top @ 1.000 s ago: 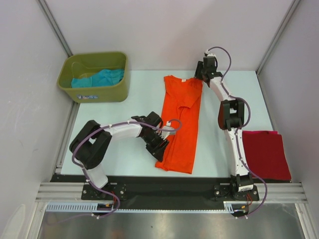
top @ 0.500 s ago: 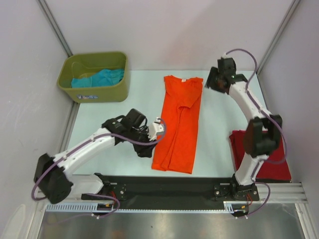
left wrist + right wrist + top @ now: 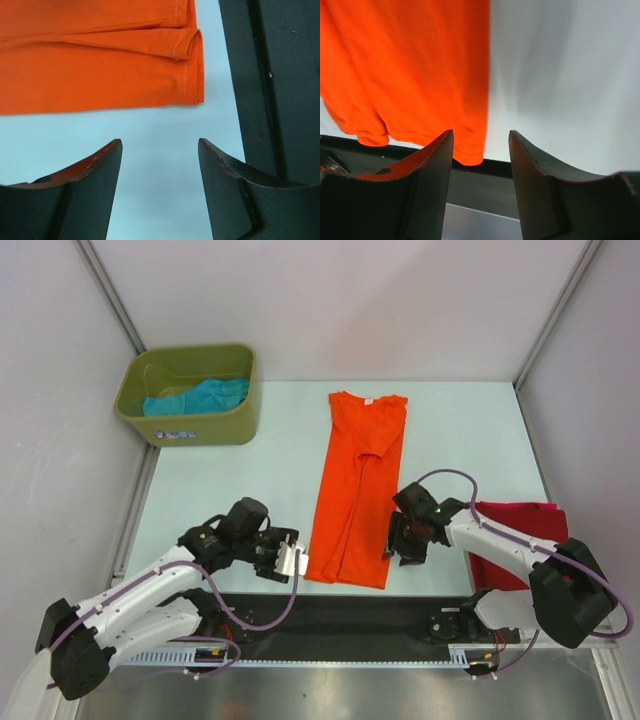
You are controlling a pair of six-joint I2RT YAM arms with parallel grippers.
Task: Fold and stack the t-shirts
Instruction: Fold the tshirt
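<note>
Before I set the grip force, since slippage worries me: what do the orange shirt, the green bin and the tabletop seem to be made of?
Orange shirt: soft matte knit cloth, likely cotton; it shows a stitched hem and limp folds.
Green bin: rigid moulded plastic, with a slight sheen and a rolled rim.
Tabletop: smooth, hard, pale sheet, faintly glossy; exact material unclear.

The orange t-shirt is soft matt cloth, the table smooth, the bin olive plastic.

Lab robot cell: white panel walls, aluminium frame post, pale blue table.
</note>
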